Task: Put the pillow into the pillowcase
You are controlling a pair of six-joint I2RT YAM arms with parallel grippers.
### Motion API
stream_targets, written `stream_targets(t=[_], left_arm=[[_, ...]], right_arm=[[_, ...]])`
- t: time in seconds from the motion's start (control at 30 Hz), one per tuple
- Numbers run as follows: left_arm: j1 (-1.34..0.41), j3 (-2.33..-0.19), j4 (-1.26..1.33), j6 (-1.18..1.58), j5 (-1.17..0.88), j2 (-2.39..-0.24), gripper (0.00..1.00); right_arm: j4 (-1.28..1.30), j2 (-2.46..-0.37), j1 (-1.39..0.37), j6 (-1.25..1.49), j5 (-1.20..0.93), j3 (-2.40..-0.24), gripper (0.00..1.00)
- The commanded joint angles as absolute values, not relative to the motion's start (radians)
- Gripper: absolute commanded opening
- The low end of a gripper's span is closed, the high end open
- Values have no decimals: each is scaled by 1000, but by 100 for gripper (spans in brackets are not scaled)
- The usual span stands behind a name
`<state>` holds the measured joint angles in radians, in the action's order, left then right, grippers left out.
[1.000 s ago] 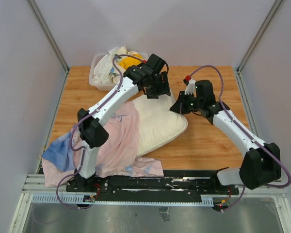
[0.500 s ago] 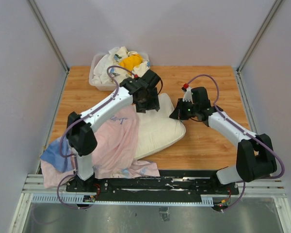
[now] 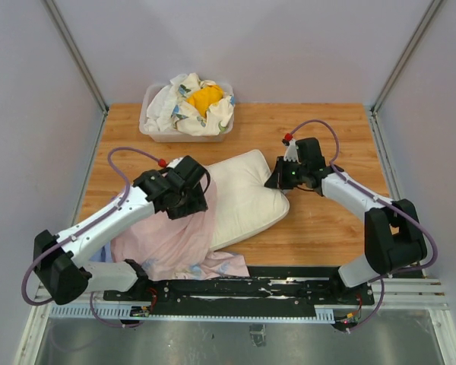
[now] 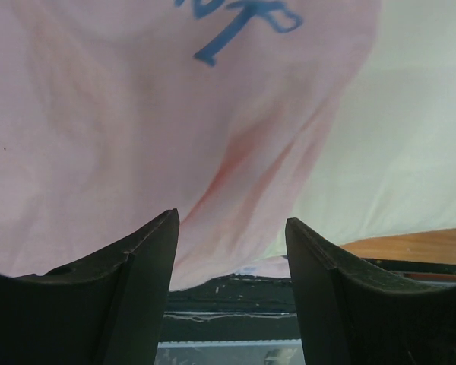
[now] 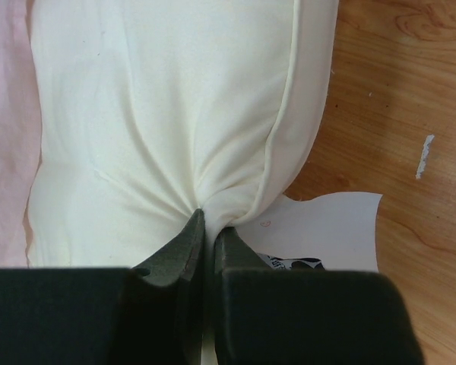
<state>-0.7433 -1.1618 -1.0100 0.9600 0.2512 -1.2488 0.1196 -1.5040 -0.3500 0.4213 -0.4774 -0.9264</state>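
The cream-white pillow [image 3: 243, 194] lies mid-table, its left part against the pillowcase [image 3: 171, 243], which lies spread pink side up at the near left. My right gripper [image 3: 277, 179] is shut on the pillow's right edge; in the right wrist view the fabric bunches between the fingertips [image 5: 209, 220], and the white tag [image 5: 327, 228] lies beside them on the wood. My left gripper [image 3: 186, 201] is open over the pillowcase's far edge next to the pillow. In the left wrist view, pink cloth [image 4: 137, 114] and pillow [image 4: 387, 152] lie beyond the open gripper [image 4: 232, 228], nothing between the fingers.
A clear bin [image 3: 148, 125] with white floral cloths and a yellow cloth [image 3: 205, 97] stands at the back left. Bare wood table [image 3: 327, 228] lies to the right of the pillow. Grey walls close the sides. The black base rail [image 3: 235, 285] runs along the near edge.
My left arm has swung back from over the pillow's far corner to low over the pillowcase. The pillow's right edge has come down slightly. The right gripper stays shut on the pillow's edge.
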Motion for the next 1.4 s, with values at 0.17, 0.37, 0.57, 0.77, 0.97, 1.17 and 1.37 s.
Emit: stream_targets(t=[0.17,0.37,0.57,0.77,0.97,1.17,1.37], left_arm=[[-749,-912,-882,1039,252,-1264,62],[-703,-868,-765,979,228,-1369,62],[-661,-1000,-722,867,268,-1529,61],[-611,-1139,-710,767,284,-1665,61],[-555,-1258,-732,691,317,-1738,62],[-511,-1314,-776,662,323,-1732,62],[-512,-1351,-857,684,292,-1630,64]], right_arm=[[109,-1496,-338,431,-519,-966,1],[115,-1460,-331,436,-502,-944,1],[116,-1419,-327,447,-494,-909,1],[114,-1401,-327,461,-496,-889,1],[88,-1404,-331,488,-508,-874,1],[48,-1441,-379,532,-508,-867,1],[21,-1506,-424,556,-515,-873,3]])
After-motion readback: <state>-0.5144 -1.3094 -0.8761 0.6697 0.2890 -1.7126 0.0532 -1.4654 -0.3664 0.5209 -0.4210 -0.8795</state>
